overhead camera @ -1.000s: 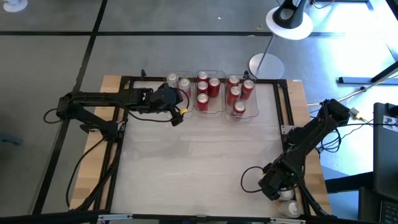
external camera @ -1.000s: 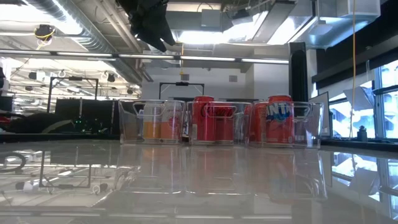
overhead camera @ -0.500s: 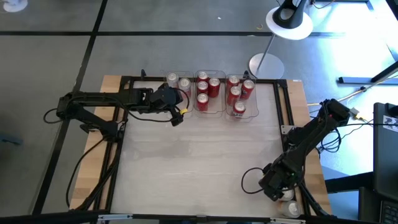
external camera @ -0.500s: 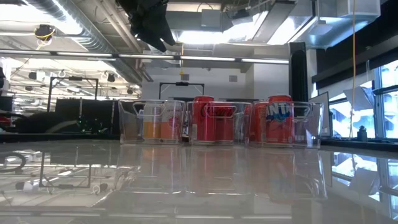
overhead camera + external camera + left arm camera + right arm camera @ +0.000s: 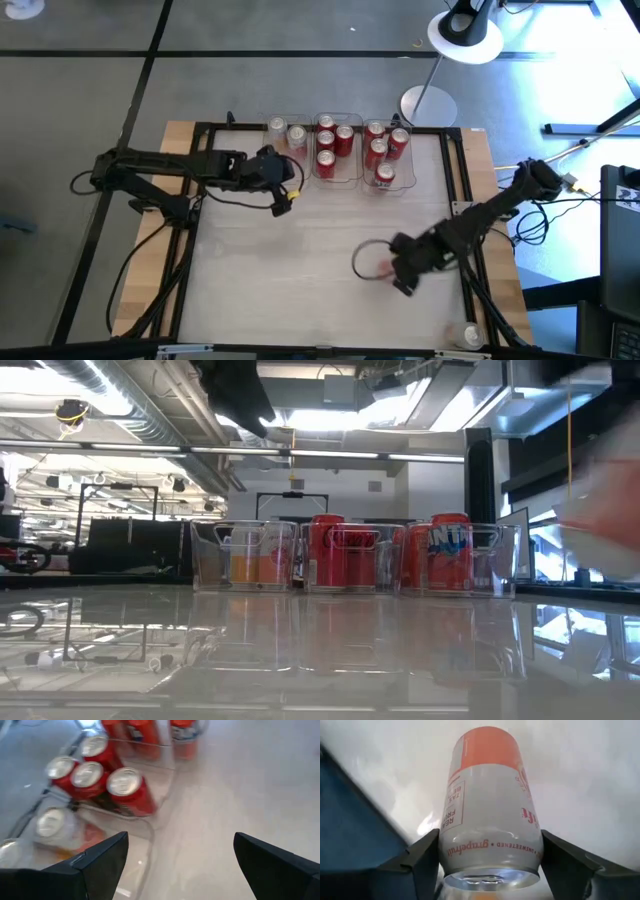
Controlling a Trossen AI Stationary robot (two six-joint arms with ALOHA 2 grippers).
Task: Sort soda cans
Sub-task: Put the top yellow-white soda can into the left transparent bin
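A pale can (image 5: 490,815) with an orange end and the word "grapefruit" on its side lies between the two fingers (image 5: 422,862) of the right end effector (image 5: 398,272), which pinches it by the body with the silver top facing the wrist camera. In the high view this end effector sits over the right-centre of the worktop (image 5: 300,260), well apart from the bins; the can itself shows there only as a faint reddish spot. In the low view it appears as a blurred pale and orange shape (image 5: 600,520) at the right edge.

The remaining cans stand upright in three clear bins along the far edge of the worktop, except for one pale can at the near right corner. The left bin (image 5: 282,132) holds two pale cans (silver tops, orange lower bodies seen through the wall). The middle bin (image 5: 335,145) holds four red cans (image 5: 326,140). The right bin (image 5: 385,150) holds four more red cans (image 5: 378,150).

The left end effector (image 5: 283,192) hovers just in front of the left bin, its fingers (image 5: 107,857) spread wide with nothing between them; its wrist view looks down on the near corner of that bin and the red cans (image 5: 125,790) beside it.

A white floor lamp (image 5: 465,35) stands beyond the worktop's far right corner.
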